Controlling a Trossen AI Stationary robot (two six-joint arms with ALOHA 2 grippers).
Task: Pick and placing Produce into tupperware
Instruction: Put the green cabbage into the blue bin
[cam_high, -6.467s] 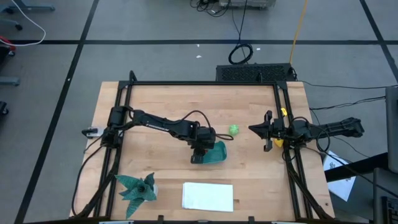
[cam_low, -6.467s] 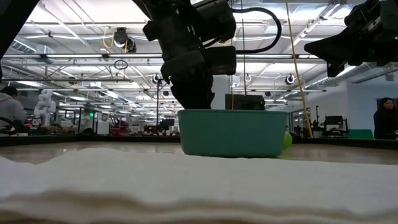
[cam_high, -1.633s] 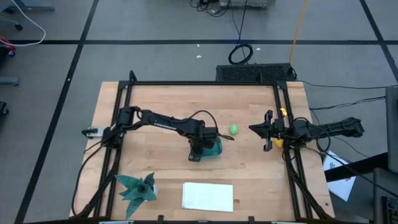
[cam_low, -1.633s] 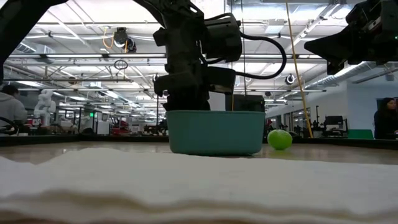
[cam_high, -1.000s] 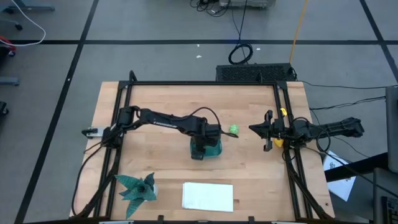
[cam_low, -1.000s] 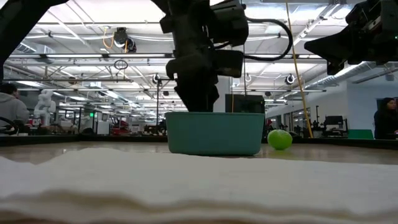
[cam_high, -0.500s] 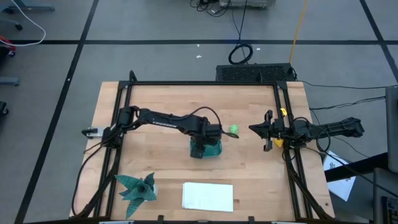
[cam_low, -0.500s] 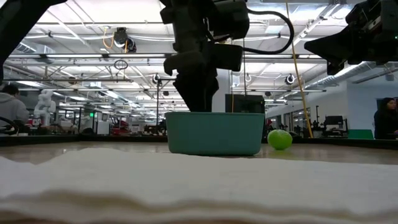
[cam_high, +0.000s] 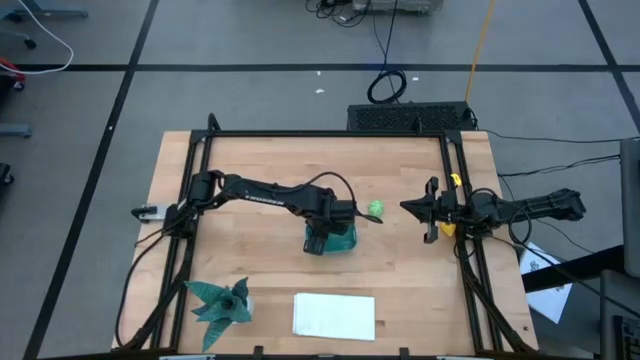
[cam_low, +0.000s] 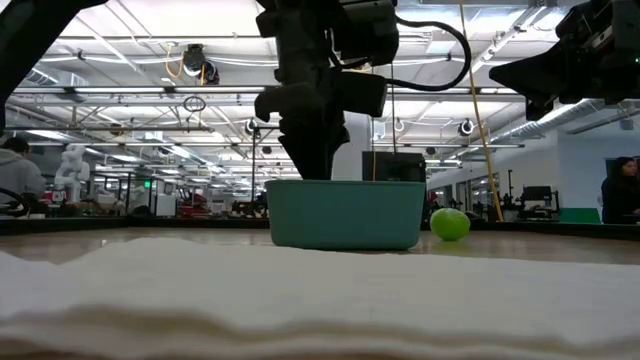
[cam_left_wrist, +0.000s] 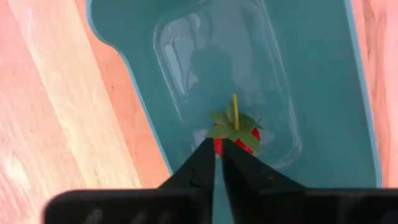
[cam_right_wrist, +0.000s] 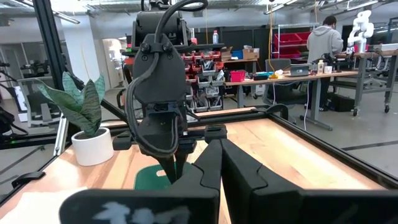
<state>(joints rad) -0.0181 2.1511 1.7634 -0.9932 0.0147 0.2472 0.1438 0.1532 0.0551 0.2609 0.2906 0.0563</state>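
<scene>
Left gripper: it hangs straight down over the teal tub, near the middle of the table. In the left wrist view its two dark fingers are pressed close together with only a thin slit between them, and their tips sit right at the red piece. They pinch nothing.
Red piece: a small strawberry-like toy with a green leafy cap and a thin yellow stem, lying on the floor of the tub directly beyond the left fingertips.
Tub: it sits upright on the wood, with its wall plain in the low view and the left arm coming down into it from above.
Green ball: a light green round piece on the table just beside the tub, on the side toward the right arm. In the low view it rests apart from the tub wall.
Right gripper: it is held off near the right edge of the table, well apart from the tub, with its fingers clenched together in the right wrist view.
White sheet: it lies flat at the near edge.
Spiky green potted plant: it sits at the near left corner.
</scene>
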